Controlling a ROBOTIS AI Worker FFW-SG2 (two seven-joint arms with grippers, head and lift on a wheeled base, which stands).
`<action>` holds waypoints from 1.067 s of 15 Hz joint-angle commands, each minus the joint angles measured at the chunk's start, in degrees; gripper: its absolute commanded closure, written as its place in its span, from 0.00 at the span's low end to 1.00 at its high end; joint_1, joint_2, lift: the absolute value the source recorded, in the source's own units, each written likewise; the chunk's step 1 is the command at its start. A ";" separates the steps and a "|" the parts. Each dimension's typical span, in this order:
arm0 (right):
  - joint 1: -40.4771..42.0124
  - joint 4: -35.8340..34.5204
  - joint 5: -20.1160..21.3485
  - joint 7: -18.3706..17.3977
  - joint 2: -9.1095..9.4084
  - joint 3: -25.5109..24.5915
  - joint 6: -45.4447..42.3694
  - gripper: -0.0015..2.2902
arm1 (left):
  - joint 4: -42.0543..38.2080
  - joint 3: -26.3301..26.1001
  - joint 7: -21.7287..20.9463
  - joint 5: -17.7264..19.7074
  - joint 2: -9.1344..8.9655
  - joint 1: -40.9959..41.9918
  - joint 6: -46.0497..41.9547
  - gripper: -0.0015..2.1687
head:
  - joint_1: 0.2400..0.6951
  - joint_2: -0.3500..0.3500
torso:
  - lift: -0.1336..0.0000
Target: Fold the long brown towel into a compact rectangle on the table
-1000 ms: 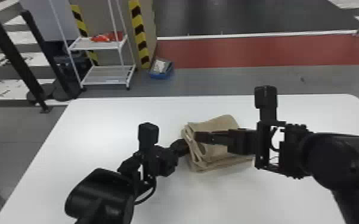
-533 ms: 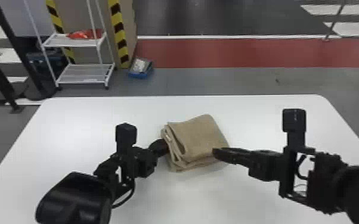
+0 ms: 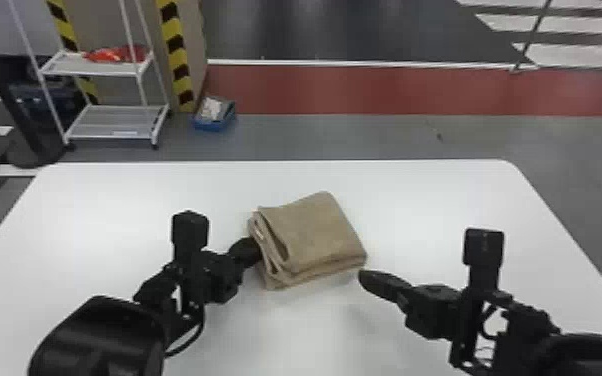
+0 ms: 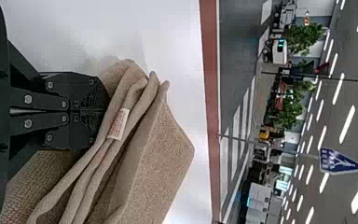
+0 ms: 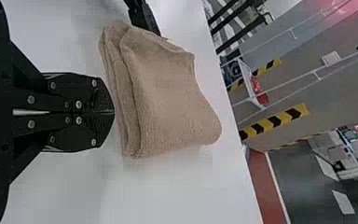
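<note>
The right end effector [image 3: 366,278] has just come away from the brown towel [image 3: 317,232]. In the first head view its arm reached across the folded stack; now its fingertips sit just beside the towel's near right corner, with white bench [image 3: 440,205] showing round them. The left end effector [image 3: 254,250] has stayed at the left edge throughout. The last fold looks laid down and let go — the towel already makes a small, layered, roughly four-sided packet, so I judge the folding nearly done.

The towel lies on the bench between the two arms, slightly askew. Its left side is the untidy one: the layers gape there in loose loops, and a small white label [image 4: 119,124] shows among them. The right-hand side is neater, its plies stacked close.

The left arm comes in from the bottom edge and angles forward and to the right, its end effector low against those open layers. Its fingers are clenched, tips right at the cloth; whether they pinch any of it I cannot tell. The right arm enters from the lower right and points left, its own fingers clenched together on nothing.

Next, probably, the left one should draw back gently — a snagged layer could pull the stack open — and perhaps a light press would flatten that left side.
</note>
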 commanded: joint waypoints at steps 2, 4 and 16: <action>-4.27 7.52 1.53 -1.33 1.24 2.88 -4.35 0.81 | -0.20 -0.17 -0.11 -0.08 -0.02 0.01 0.43 0.98 | 1.00 0.43 | 0.11; -7.17 11.56 3.11 -2.03 2.65 4.20 -4.70 0.81 | -0.29 -0.17 -0.02 -0.08 -0.02 0.01 0.60 0.98 | 1.00 0.44 | 0.11; -19.12 27.03 3.28 -5.11 3.18 2.44 -13.84 0.81 | -14.71 8.09 1.56 1.41 3.32 6.69 -1.51 0.93 | 1.00 0.46 | 0.11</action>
